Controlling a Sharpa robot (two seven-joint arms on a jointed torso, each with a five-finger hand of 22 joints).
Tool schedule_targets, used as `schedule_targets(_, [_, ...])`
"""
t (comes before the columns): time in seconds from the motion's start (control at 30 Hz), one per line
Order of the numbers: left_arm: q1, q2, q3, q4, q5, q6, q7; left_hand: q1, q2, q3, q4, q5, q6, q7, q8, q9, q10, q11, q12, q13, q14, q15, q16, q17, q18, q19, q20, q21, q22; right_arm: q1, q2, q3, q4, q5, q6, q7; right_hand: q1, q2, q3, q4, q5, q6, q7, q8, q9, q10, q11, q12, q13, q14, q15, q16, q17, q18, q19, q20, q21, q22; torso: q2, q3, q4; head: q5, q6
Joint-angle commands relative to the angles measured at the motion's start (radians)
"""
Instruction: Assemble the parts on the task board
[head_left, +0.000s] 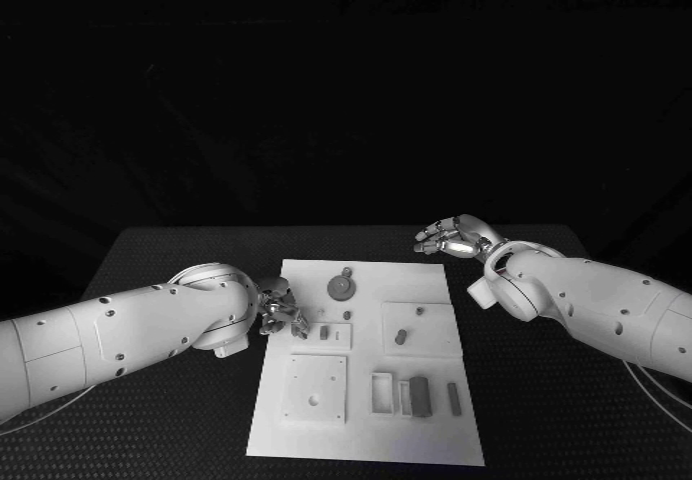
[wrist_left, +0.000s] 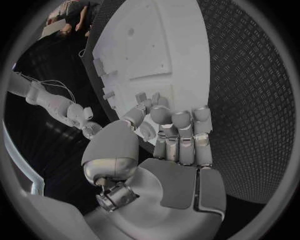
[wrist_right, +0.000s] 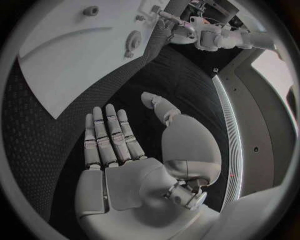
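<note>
The white task board lies in the middle of the black table. On it are a round toothed part, a small part near its left edge, and several upright rectangular parts toward the near right. My left hand is at the board's left edge, its fingers curled in toward the thumb; whether they hold a part is hidden. My right hand hovers beyond the board's far right corner, its fingers straight and apart, holding nothing. The right wrist view shows the board and the toothed part.
A raised square plate with a hole sits at the board's near left, and another raised block at the middle right. Black textured table surrounds the board on all sides.
</note>
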Motion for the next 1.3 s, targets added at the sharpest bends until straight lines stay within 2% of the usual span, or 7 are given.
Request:
schedule_targets(0.03, [-0.003,-0.004,-0.001,0.008,-0.005,-0.026,0.009,0.011,0.006,0.063,-0.055,0.004,0.068,-0.047,0.002,0.041,-0.004,-0.015,0.005,0.002,0.007,-0.01,0.005,0.001,0.001,0.007,-0.09,0.004,0.021,-0.001,0.001,0.0,0.001,-0.001,0.005,0.008,-0.008,-0.001,-0.002,0.005,0.005,-0.009,0.002,0.004,-0.002,-0.001,0.005,-0.005,0.0,-0.008,0.001,0.006,-0.001,-0.006,-0.003,0.0,-0.002,0.002,0.0,0.0005,0.0002,0.0,-0.001])
schedule_targets(0.37, [-0.012,-0.029,-0.001,0.042,-0.024,-0.08,0.029,0.013,0.003,0.063,-0.055,0.005,0.07,-0.047,0.001,0.043,-0.005,-0.016,0.006,0.002,0.008,-0.011,0.006,0.001,0.001,0.009,-0.09,0.006,0.021,-0.001,-0.002,0.0,0.003,-0.001,0.005,0.008,-0.008,-0.001,-0.002,0.005,0.006,-0.009,0.002,0.004,-0.002,-0.001,0.005,-0.005,0.0,-0.008,0.001,0.006,-0.001,-0.006,-0.003,-0.001,-0.003,0.002,0.0,0.0008,0.0001,0.0,-0.001])
schedule_targets(0.7, [-0.023,-0.063,-0.001,0.102,-0.041,-0.15,0.046,0.018,-0.001,0.064,-0.055,0.008,0.073,-0.049,0.0,0.046,-0.005,-0.018,0.009,0.004,0.012,-0.012,0.008,0.002,0.002,0.012,-0.091,0.01,0.021,-0.002,-0.004,0.0,0.003,-0.001,0.005,0.008,-0.008,-0.001,-0.002,0.005,0.006,-0.009,0.002,0.005,-0.002,-0.001,0.005,-0.006,0.0,-0.008,0.001,0.007,-0.002,-0.006,-0.003,-0.001,-0.003,0.003,0.001,-0.0001,-0.0004,-0.001,-0.001])
schedule_targets(1.17, [-0.025,-0.071,0.0,0.113,-0.059,-0.175,0.056,0.021,-0.004,0.064,-0.055,0.009,0.075,-0.05,-0.002,0.049,-0.005,-0.019,0.011,0.005,0.014,-0.014,0.009,0.002,0.003,0.014,-0.093,0.012,0.02,-0.002,-0.004,0.0,0.004,-0.001,0.005,0.008,-0.008,-0.001,-0.002,0.005,0.006,-0.01,0.001,0.005,-0.002,-0.001,0.005,-0.006,0.0,-0.009,0.001,0.007,-0.002,-0.006,-0.004,-0.001,-0.003,0.003,0.001,0.0002,-0.0003,-0.001,-0.002])
schedule_targets(1.3, [-0.025,-0.068,0.0,0.106,-0.063,-0.157,0.053,0.021,-0.004,0.065,-0.054,0.01,0.076,-0.051,-0.002,0.049,-0.005,-0.02,0.012,0.006,0.015,-0.015,0.01,0.002,0.004,0.015,-0.093,0.013,0.02,-0.002,-0.004,0.0,0.003,-0.001,0.006,0.008,-0.008,-0.001,-0.002,0.005,0.006,-0.01,0.001,0.005,-0.002,-0.001,0.005,-0.006,0.0,-0.009,0.001,0.007,-0.002,-0.006,-0.004,-0.001,-0.003,0.003,0.0,-0.0001,0.0004,-0.001,-0.002])
